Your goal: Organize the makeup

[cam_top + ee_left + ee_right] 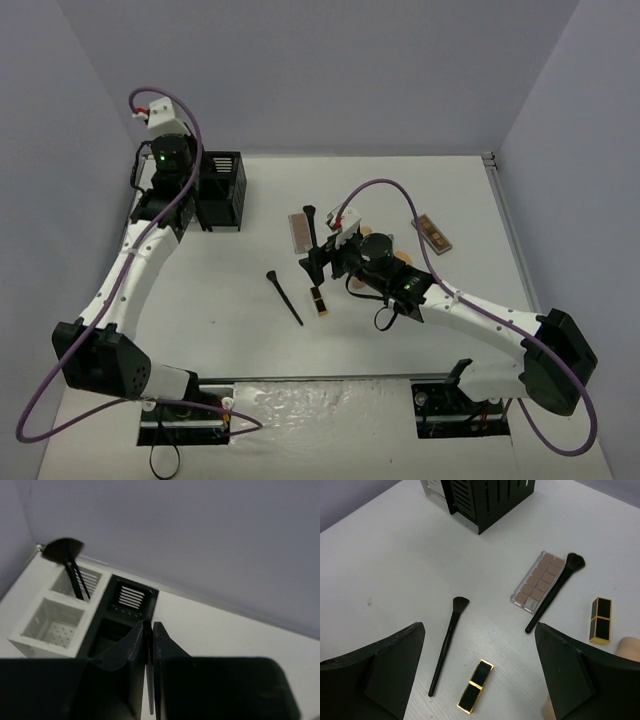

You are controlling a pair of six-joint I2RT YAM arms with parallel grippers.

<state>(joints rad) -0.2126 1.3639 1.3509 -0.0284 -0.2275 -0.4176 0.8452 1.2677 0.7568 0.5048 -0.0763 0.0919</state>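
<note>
Right gripper (479, 628) hangs spread wide, nothing between its fingers (390, 670), well above the middle of the table (180, 320).
- Black-and-gold lipstick (475, 686) lies flat on the table; from the wrist view it sits in the gap between the fingers.
- Just left of it: thin black brush (446, 647), lying flat, bristles pointing away towards the bins.
- Off to the right: second lipstick (600, 620), apart from the first. Peach sponge (631, 647) just beside it, cut off by the frame edge.
- Farther on: flat palette (538, 581) with tan pans. Second brush (555, 592) rests along its right edge, touching it.
- Top view shows another palette (433, 232) well apart, near the right side of the table.

Far left corner:
- Black bin (127, 605) and white bin (60, 612) stand side by side, touching.
- Fan brush (70, 570) stands in the white bin's far compartment, bristles up above the rim.
- Left gripper (150, 626) hovers over the black bin, fingers drawn to a narrow slit and pinching a slim black handle (150, 680). Its far end is hidden by the fingers.
</note>
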